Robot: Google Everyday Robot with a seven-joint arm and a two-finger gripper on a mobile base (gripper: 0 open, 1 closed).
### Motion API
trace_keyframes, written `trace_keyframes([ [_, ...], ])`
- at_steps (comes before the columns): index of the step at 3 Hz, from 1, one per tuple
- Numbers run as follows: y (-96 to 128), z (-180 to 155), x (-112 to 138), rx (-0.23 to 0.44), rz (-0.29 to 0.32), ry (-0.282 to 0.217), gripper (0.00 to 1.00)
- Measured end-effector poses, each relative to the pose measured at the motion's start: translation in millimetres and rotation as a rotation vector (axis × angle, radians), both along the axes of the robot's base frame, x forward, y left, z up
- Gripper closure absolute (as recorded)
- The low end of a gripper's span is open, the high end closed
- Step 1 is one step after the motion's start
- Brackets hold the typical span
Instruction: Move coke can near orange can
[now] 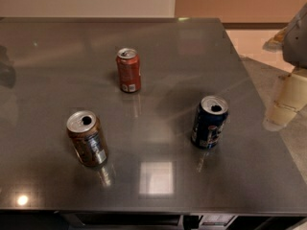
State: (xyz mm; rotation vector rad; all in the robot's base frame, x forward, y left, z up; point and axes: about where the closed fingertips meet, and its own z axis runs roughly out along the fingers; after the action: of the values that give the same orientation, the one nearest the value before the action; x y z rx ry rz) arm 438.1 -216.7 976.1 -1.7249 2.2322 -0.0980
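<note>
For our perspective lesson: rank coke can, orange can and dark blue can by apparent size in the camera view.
1. orange can and dark blue can, nearly alike, nearer the camera.
2. coke can, farther back.
The hand is at the right edge.

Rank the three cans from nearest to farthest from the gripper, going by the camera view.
The gripper is at the right edge of the view, just off the table.
1. Dark blue can: on the right side of the table, closest to the gripper.
2. Coke can: toward the back, left of centre.
3. Orange can: front left, farthest across.
</note>
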Motion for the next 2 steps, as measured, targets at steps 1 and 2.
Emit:
trace_keyframes([
  [1, 1, 1, 1, 0.002, 0.001, -0.003, 0.0],
  [2, 12, 3, 16, 0.038, 0.022, -0.005, 0.0],
])
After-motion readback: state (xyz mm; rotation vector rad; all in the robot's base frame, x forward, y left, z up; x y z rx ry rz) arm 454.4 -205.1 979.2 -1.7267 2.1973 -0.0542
